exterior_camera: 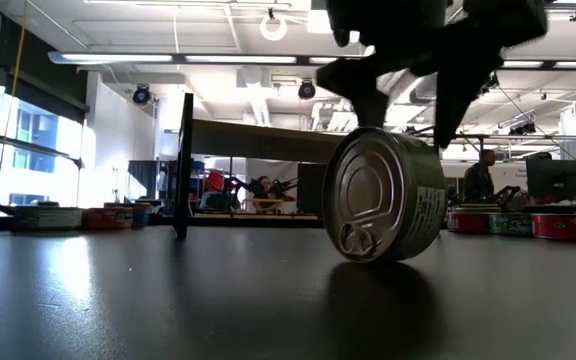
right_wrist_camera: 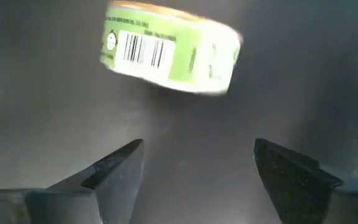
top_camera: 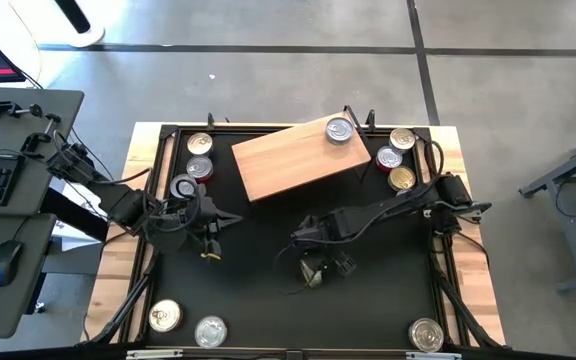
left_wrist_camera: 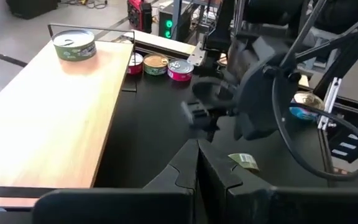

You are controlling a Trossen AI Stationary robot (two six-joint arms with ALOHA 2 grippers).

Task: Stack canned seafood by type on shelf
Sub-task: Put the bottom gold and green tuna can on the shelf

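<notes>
Low view shows a green-labelled tin (exterior_camera: pixel 386 195) on its edge on the bench (exterior_camera: pixel 168 300), likely rigid, slick, ready to roll; right gripper (right_wrist_camera: pixel 197 165) fingers spread above it, so pinch its flat faces; left gripper (top_camera: pixel 211 222) clenched empty.

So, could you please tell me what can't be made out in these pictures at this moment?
- Green-labelled can: label text blurred in the right wrist view; in the high view the right gripper covers most of it.
- Left gripper: fingertips too small to make out from above.
- Can on the shelf: label too small to read in any view.
- Shelf: its top is hidden in the low view.
</notes>
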